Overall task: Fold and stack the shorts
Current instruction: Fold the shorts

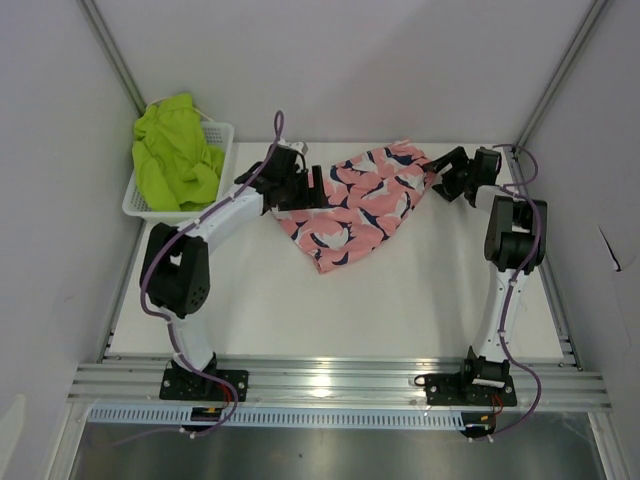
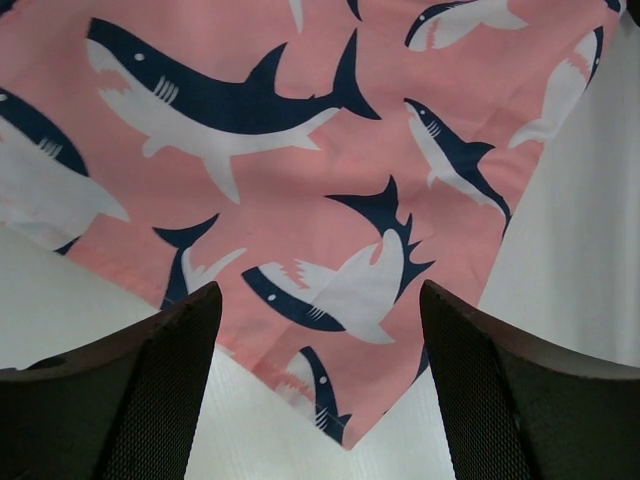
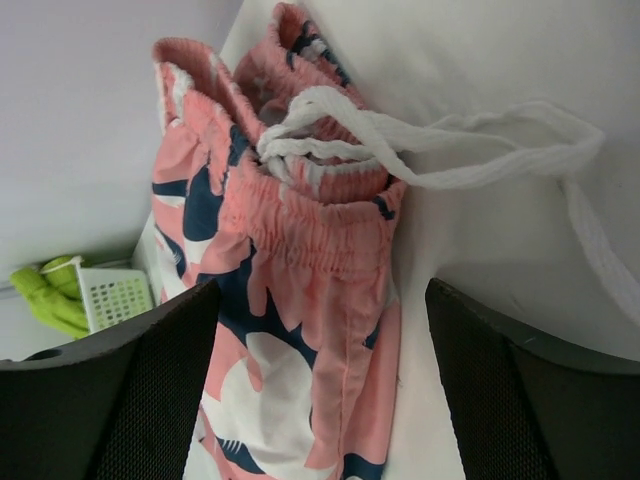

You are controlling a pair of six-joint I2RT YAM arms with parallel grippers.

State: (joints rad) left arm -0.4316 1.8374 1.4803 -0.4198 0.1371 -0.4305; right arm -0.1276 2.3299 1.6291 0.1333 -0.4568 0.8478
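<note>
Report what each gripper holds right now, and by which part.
Nothing is held. The left gripper stands open over a hem corner of the pink shorts; the right gripper stands open at their waistband, not clamped.

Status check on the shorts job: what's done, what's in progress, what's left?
Done: the pink shorts lie on the table; no finished fold shows. In hand: the left gripper hovers over a hem corner and the right gripper is at the waistband, both with jaws open, nothing gripped. Left: folding them, then the green shorts, bunched in the basket, and stacking.
</note>
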